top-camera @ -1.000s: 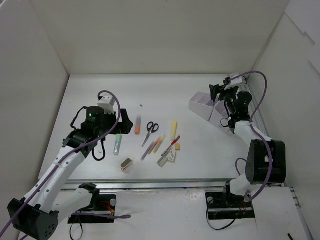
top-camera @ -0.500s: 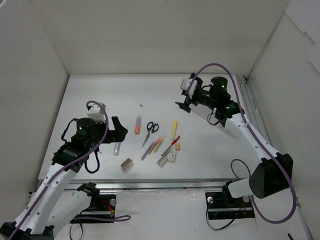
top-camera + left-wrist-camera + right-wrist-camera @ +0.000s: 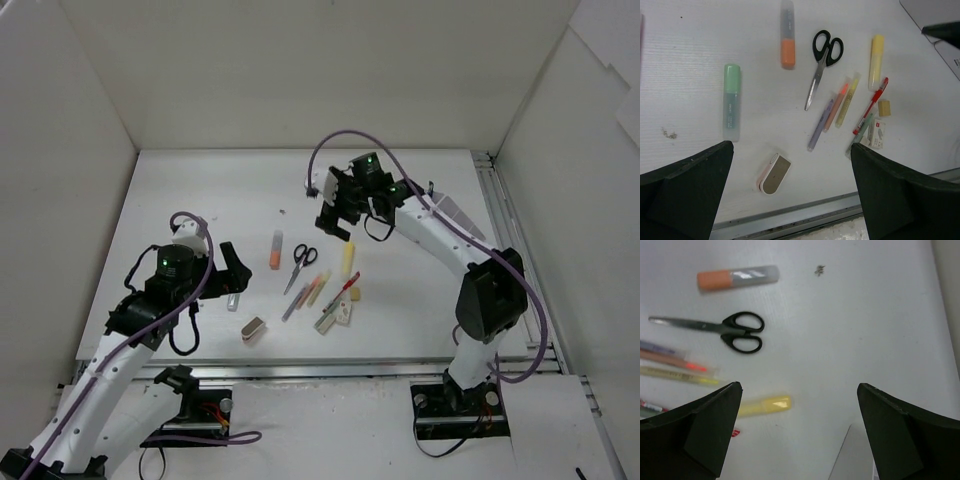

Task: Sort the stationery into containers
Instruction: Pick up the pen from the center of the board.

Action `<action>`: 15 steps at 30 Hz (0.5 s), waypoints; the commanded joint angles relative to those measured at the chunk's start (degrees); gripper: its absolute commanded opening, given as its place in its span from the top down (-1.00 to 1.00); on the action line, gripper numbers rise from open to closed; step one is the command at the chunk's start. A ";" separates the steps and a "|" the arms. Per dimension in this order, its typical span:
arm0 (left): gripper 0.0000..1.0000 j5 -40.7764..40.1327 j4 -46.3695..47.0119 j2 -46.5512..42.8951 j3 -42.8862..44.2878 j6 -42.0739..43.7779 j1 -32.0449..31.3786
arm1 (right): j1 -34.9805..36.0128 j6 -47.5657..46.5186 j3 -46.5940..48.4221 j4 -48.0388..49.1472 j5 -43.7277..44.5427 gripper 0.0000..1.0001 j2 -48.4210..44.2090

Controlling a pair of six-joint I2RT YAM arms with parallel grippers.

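1. a white table fills the middle, matte and evenly lit.
2. a plain white back wall rises from its far edge.
3. a left wall and a right wall, both white, close in the sides.
4. a metal rail runs along the near edge; a side rail runs along the right.
5. a small dark speck lies on the table toward the back.
6. the light is soft and the shadows are faint.

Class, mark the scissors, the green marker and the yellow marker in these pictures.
scissors (image 3: 818, 70), left wrist view, on the pivot where the blades cross.
green marker (image 3: 731, 107), left wrist view, middle of the barrel.
yellow marker (image 3: 875, 62), left wrist view, middle of the barrel.
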 commanded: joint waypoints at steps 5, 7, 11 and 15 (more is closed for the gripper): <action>-0.99 -3.10 3.23 2.32 0.83 -0.03 0.36 | 2.54 51.28 -5.36 15.11 29.73 -0.96 -11.35; -0.99 -3.37 2.69 3.28 1.70 -0.03 0.36 | 3.42 61.69 -11.25 14.60 37.76 -0.96 -13.92; -0.99 -1.53 3.31 5.40 2.15 0.32 0.36 | 5.61 76.56 -15.66 6.88 42.10 -0.96 -15.87; -0.99 1.19 3.49 7.85 2.50 0.06 0.36 | 9.13 83.35 -15.48 0.36 48.09 -0.96 -11.39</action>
